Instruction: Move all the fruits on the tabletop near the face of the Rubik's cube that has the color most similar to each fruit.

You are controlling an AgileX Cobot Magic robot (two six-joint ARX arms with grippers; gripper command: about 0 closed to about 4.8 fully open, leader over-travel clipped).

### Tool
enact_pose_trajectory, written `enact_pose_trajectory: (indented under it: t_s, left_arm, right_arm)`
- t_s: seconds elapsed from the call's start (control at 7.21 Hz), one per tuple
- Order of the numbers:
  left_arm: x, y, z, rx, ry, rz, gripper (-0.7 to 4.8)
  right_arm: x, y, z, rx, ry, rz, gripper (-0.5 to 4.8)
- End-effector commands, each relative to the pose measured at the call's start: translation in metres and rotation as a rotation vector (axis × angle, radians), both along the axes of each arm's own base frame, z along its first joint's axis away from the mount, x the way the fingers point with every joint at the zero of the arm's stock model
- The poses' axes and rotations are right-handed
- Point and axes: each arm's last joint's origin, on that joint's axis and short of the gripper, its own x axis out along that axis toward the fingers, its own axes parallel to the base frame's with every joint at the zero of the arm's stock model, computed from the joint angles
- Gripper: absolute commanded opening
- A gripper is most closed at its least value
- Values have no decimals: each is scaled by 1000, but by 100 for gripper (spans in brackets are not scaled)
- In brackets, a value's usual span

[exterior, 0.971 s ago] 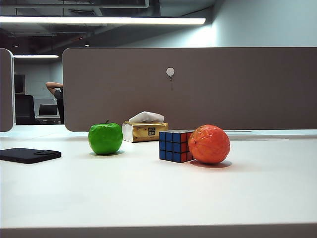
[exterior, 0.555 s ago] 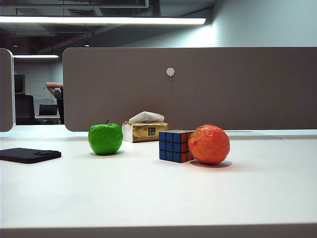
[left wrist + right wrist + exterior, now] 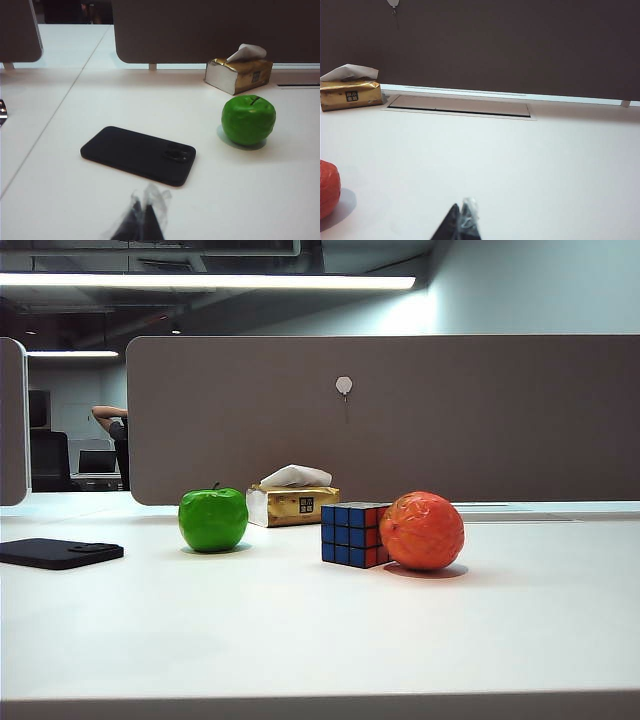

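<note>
Both grippers hold nothing. Only the dark tip of the left gripper (image 3: 142,222) shows in its wrist view, fingers drawn together to a point, hanging above the tabletop (image 3: 300,640) short of a black phone (image 3: 139,155). The right gripper (image 3: 462,222) looks the same, pinched nearly closed over bare surface, well apart from the fruit.

By the look of it, half the job is done. The orange (image 3: 422,530) sits touching or just beside the red-orange face (image 3: 375,536) of the Rubik's cube (image 3: 354,534), toward the middle of the tabletop.

The green apple (image 3: 213,519) stands well apart from the cube on its blue side (no green face shows in any view), nearer the rear edge by the tissue box (image 3: 292,504). It probably has yet to be moved.
</note>
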Motion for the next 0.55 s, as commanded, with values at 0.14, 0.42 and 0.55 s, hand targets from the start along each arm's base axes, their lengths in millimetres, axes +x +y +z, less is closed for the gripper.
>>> enact_pose_trajectory:
  t_s: [0.14,0.42,0.55]
  left_arm:
    - [0,2,5,18,-52,76,-5]
    - [0,2,5,18,-52,85,-5]
    - [0,2,5,17,-52,85,-5]
  right_arm:
    - [0,0,1,4,-10,2,-1]
    - [0,0,1,4,-10,1,0]
    - [0,0,1,3,-10,1,-1]
